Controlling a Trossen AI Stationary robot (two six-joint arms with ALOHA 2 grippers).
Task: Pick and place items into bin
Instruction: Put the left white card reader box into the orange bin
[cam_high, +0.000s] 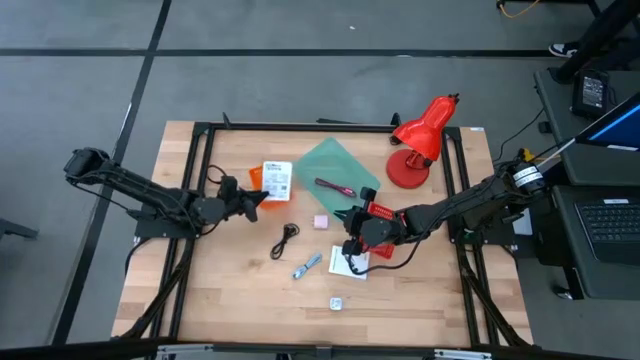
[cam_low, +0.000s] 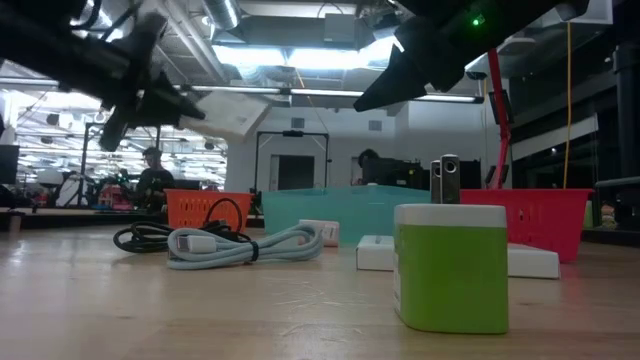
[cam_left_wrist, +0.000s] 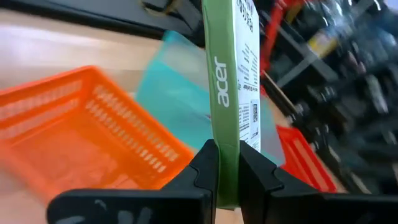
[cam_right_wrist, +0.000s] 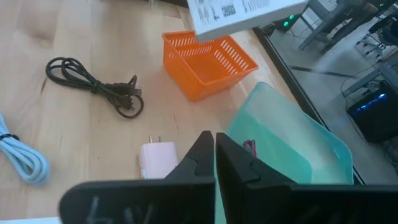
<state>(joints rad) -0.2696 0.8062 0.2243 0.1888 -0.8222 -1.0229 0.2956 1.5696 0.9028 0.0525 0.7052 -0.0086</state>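
From above, the left tool (cam_high: 250, 196) is clamped on a white packet (cam_high: 277, 179) held over the orange basket (cam_high: 258, 178), its long axis running toward 12 o'clock. In the left wrist view the packet (cam_left_wrist: 239, 81) stands on edge, rising straight out from between the tool's fingers (cam_left_wrist: 199, 171). The right tool (cam_high: 349, 232) hovers with fingers together above the edge of the teal bin near the middle of the tabletop.

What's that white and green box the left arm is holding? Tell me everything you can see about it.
The box is a flat carton, white on its face with a green edge that reads "acer", and it carries small print and a code label. The left gripper has it pinched by the green edge between its dark fingers, so it stands on edge in the air. It hangs above the orange basket, touching nothing but those fingers. In the high view, it hides most of the basket.
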